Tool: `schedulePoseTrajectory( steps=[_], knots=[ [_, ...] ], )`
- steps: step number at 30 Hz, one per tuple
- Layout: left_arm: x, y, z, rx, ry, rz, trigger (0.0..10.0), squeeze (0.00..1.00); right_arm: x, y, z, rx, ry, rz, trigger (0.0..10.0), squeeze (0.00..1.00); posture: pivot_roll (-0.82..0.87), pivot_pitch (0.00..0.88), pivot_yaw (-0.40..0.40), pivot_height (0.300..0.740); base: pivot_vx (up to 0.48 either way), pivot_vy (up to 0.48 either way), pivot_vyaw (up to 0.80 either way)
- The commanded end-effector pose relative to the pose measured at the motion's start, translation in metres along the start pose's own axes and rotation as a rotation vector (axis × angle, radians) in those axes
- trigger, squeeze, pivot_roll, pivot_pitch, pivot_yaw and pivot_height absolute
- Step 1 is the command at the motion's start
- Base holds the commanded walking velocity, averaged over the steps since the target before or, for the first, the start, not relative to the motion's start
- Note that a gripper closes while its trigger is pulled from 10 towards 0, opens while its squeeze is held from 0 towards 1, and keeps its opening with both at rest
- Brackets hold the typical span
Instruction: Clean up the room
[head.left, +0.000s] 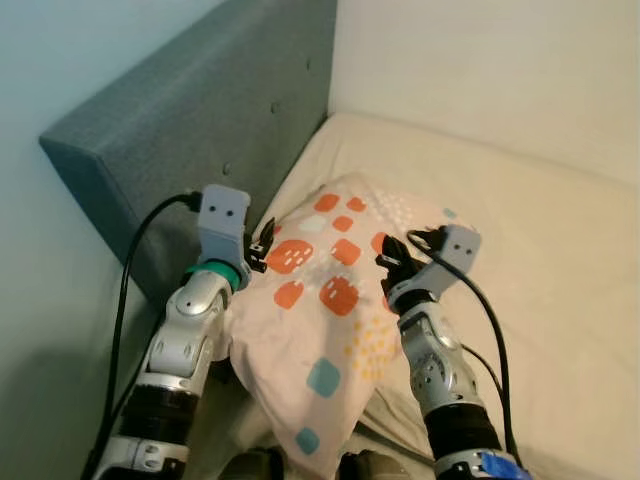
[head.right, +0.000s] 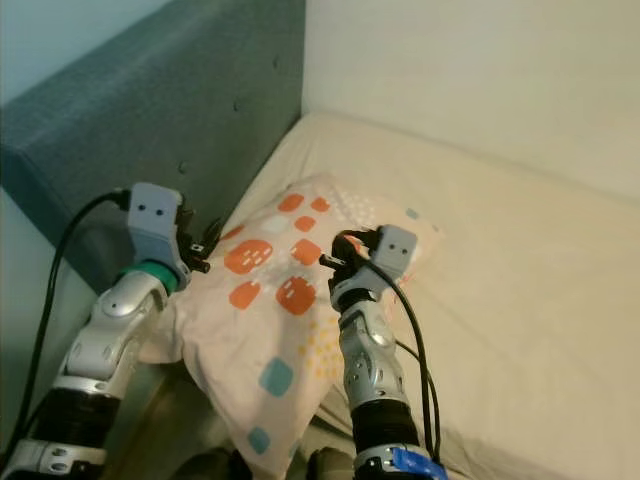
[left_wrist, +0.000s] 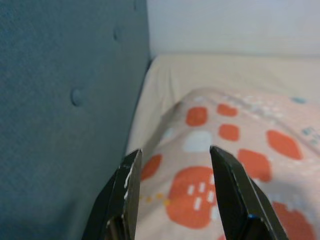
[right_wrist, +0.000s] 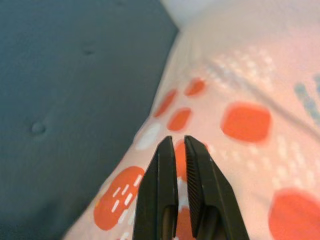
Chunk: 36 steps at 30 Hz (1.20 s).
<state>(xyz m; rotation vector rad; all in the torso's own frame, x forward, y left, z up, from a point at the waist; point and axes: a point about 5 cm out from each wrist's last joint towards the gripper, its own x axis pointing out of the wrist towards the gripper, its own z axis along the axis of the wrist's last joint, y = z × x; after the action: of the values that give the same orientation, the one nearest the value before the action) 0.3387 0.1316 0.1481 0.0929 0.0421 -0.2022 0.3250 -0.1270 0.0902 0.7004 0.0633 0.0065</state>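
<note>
Lying on cream mattress (head.left: 560, 260): pillow (head.left: 330, 310) beside headboard (head.left: 200, 130).

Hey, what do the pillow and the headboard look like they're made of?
The pillow looks like soft printed cloth, probably cotton: it is matte, cream, and sags in folds under its orange and blue patches. The headboard looks padded and covered in grey-blue woven fabric, with a fine grainy weave and tufted button dimples.

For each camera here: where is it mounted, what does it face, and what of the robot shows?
Eye views: on the head, looking down at the pillow on the bed; both arms show.
Left wrist view: looks along the open left gripper at pillow and headboard.
Right wrist view: looks along the right gripper, nearly closed, over the pillow.
All share pillow and headboard.
</note>
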Motion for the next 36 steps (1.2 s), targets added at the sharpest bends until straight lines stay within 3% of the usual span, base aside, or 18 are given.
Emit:
schedulePoseTrajectory(
  steps=[1,4,9,17,19,20,21,23,25,26,29,32,34,36],
  knots=[
    [0.006,0.002,-0.009,-0.012,0.078,-0.005,10.0,0.0,0.001,0.005,-0.009,0.099,0.037,0.001,10.0,0.0,-0.02,0.083,0.074,0.726,0.0,0.0,0.0],
    [0.015,0.009,-0.017,-0.049,0.183,0.016,10.0,0.0,0.003,0.011,-0.011,0.099,0.054,0.049,10.0,0.0,-0.02,0.102,0.082,0.726,0.0,0.0,0.0],
    [0.025,0.015,-0.016,-0.167,0.225,0.01,10.0,0.0,0.007,0.017,-0.015,0.033,0.065,0.093,10.0,0.0,-0.04,0.156,0.102,0.726,0.0,0.0,0.0],
    [0.03,0.012,-0.02,-0.233,0.272,-0.025,10.0,0.0,0.009,0.018,-0.012,-0.068,0.066,0.138,10.0,0.0,-0.04,0.222,0.112,0.726,0.0,0.0,0.0],
    [0.035,0.011,-0.02,-0.293,0.3,-0.072,10.0,0.0,0.011,0.014,-0.006,-0.197,0.048,0.102,10.0,0.0,-0.04,0.266,0.112,0.726,0.0,0.0,0.0],
    [0.035,0.011,-0.02,-0.293,0.3,-0.072,10.0,0.0,0.011,0.014,-0.006,-0.197,0.048,0.102,10.0,0.0,-0.04,0.266,0.112,0.726,0.0,0.0,0.0],
    [0.041,0.011,-0.014,-0.297,0.304,-0.13,10.0,0.0,0.012,0.009,0.002,-0.352,0.013,0.017,10.0,0.0,-0.06,0.303,0.109,0.726,0.0,0.0,0.0],
    [0.041,0.011,-0.014,-0.297,0.304,-0.13,10.0,0.0,0.012,0.009,0.002,-0.352,0.013,0.017,10.0,0.0,-0.06,0.303,0.109,0.726,0.0,0.0,0.0],
    [0.046,0.011,-0.009,-0.289,0.301,-0.178,10.0,0.0,0.011,0.004,0.007,-0.437,-0.009,-0.071,10.0,0.0,-0.07,0.32,0.108,0.726,0.0,0.0,0.0],
    [0.046,0.011,-0.009,-0.289,0.301,-0.178,10.0,0.0,0.011,0.004,0.007,-0.437,-0.009,-0.071,10.0,0.0,-0.07,0.32,0.108,0.726,0.0,0.0,0.0],
    [0.051,0.015,-0.002,-0.276,0.305,-0.21,10.0,0.0,0.007,0.007,0.015,-0.56,-0.088,-0.089,10.0,0.0,-0.08,0.354,0.114,0.726,0.0,0.0,0.0],
    [0.052,0.02,-0.001,-0.248,0.308,-0.21,10.0,0.0,0.005,0.009,0.016,-0.568,-0.114,-0.073,10.0,0.0,-0.08,0.366,0.118,0.726,0.0,0.0,0.0],
    [0.051,0.035,0.0,-0.182,0.324,-0.183,10.0,0.0,0.0,0.008,0.017,-0.553,-0.145,-0.06,10.0,0.0,-0.09,0.39,0.125,0.726,0.0,0.0,0.0],
    [0.051,0.035,0.0,-0.182,0.324,-0.183,10.0,0.0,0.0,0.008,0.017,-0.553,-0.145,-0.06,10.0,0.0,-0.09,0.39,0.125,0.726,0.0,0.0,0.0]
  ],
)
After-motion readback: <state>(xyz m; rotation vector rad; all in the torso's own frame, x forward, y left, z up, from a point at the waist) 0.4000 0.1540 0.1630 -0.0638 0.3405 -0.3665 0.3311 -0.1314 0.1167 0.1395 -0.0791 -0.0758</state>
